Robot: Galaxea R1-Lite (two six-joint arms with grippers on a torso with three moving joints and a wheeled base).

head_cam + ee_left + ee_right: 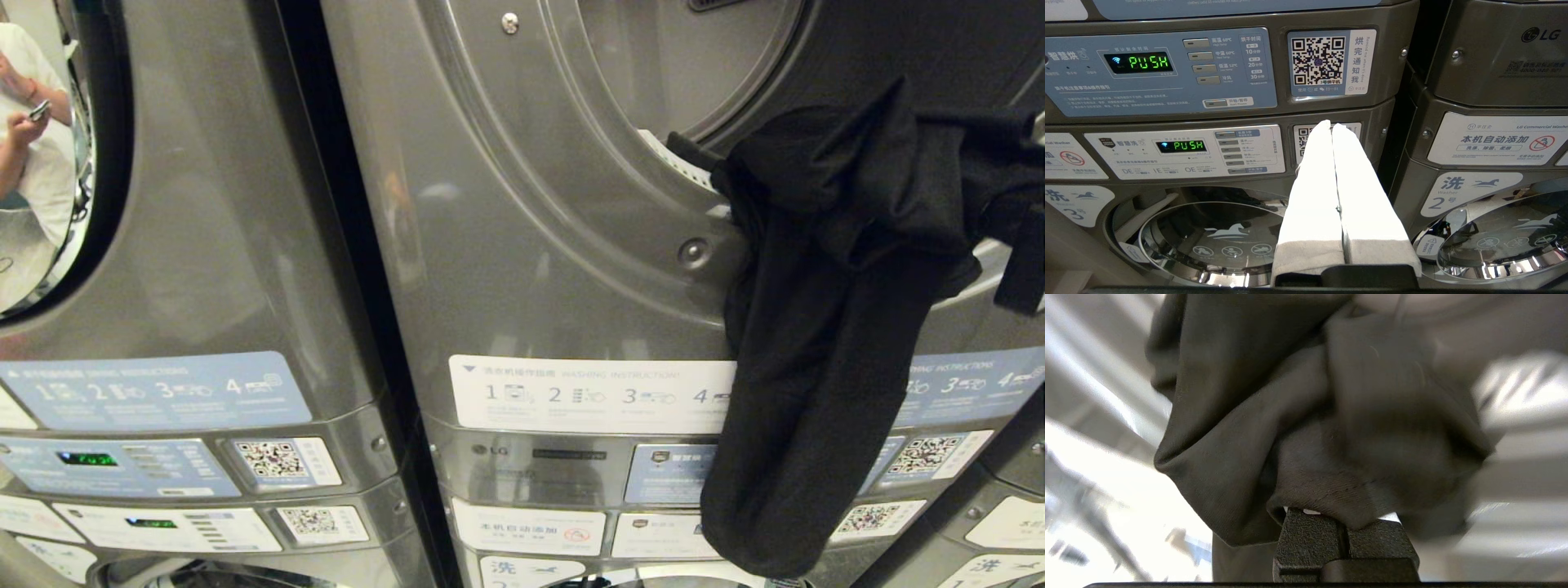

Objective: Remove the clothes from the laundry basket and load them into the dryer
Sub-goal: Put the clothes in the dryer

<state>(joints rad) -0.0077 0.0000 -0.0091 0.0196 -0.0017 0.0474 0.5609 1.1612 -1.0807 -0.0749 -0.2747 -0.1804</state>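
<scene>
where it hangs, soft black cloth [824, 327] seems crumpled, limp.

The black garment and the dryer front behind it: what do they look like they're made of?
Black garment: soft, matte knit fabric, probably cotton or a blend; it drapes in loose folds, and the right wrist view shows a fine weave where the right gripper is shut on it.
Dryer front: smooth grey, semi-gloss panel with soft reflections and visible screws; painted metal or plastic, can't tell which.
</scene>
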